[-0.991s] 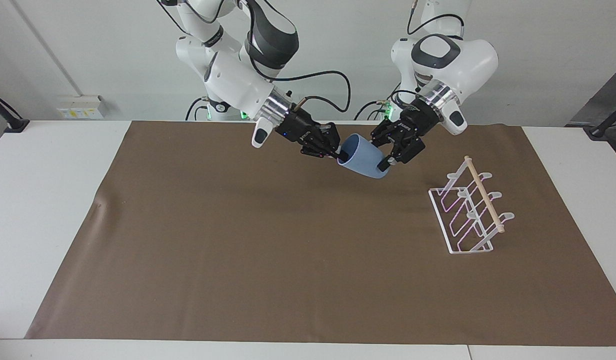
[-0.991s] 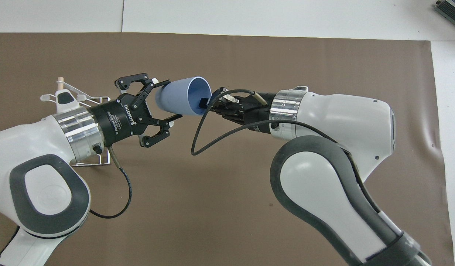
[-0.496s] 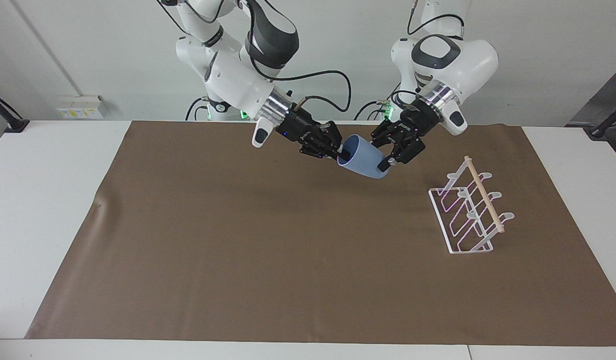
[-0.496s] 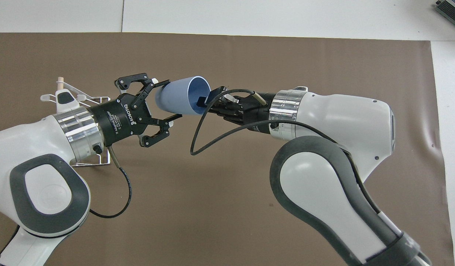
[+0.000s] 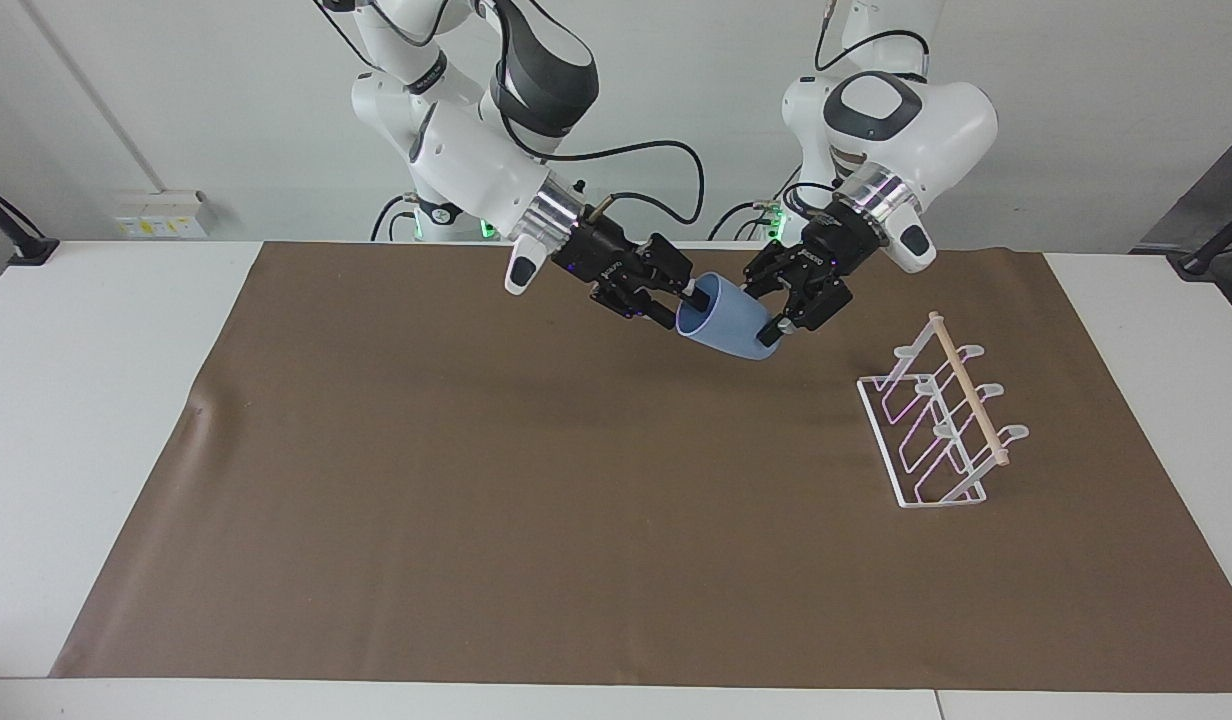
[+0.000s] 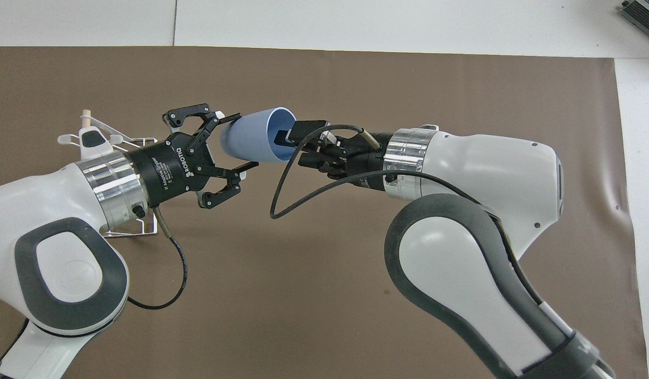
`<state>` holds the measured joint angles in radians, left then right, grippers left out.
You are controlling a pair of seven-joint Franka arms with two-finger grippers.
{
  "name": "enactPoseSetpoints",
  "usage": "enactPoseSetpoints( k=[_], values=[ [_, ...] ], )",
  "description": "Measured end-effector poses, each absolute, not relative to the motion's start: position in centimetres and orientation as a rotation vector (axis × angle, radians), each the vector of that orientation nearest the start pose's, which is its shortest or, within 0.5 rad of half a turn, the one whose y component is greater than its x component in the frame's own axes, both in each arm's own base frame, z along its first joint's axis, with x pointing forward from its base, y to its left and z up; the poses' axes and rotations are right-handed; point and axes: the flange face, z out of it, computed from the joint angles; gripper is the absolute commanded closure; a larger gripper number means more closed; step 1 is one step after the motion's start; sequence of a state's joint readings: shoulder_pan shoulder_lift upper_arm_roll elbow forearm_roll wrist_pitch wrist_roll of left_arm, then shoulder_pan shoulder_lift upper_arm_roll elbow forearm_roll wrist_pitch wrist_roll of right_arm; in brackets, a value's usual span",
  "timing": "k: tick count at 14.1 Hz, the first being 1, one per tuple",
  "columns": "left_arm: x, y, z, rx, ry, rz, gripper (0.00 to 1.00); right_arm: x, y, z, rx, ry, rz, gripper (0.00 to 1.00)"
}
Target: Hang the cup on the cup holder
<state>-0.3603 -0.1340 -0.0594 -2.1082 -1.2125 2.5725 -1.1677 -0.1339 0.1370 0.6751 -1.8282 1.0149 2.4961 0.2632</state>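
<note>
The light-blue cup is held tilted in the air over the brown mat, its mouth toward the right arm; it also shows in the overhead view. My left gripper is shut around the cup's base. My right gripper is open at the cup's rim, one finger still inside the mouth. The white wire cup holder with its wooden dowel stands on the mat toward the left arm's end, with no cup on it. In the overhead view it is partly hidden by the left arm.
A brown mat covers most of the white table. A black cable loops down from the right wrist beside the cup.
My right gripper's fingers, pinched on the cup's rim before, have spread open. The left gripper keeps its hold on the base. The cup has barely moved.
</note>
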Motion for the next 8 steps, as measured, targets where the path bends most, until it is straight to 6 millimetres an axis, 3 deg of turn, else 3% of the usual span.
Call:
enactPoseSetpoints(
  k=[1, 2, 3, 8],
  values=[
    [51.2, -21.2, 53.3, 1.472, 1.530, -0.323, 1.00, 55.7, 30.5, 53.1, -2.088, 0.458, -0.113, 0.21],
    [51.4, -20.9, 53.1, 1.484, 1.525, -0.307, 1.00, 55.7, 30.4, 53.1, -2.088, 0.459, -0.114, 0.04],
    [51.6, -20.4, 52.9, 1.501, 1.524, -0.285, 1.00, 55.8, 30.4, 53.2, -2.087, 0.459, -0.116, 0.00],
    [52.8, -17.3, 52.5, 1.658, 1.517, -0.118, 1.00, 55.9, 30.3, 53.4, -2.084, 0.461, -0.121, 0.00]
  ],
)
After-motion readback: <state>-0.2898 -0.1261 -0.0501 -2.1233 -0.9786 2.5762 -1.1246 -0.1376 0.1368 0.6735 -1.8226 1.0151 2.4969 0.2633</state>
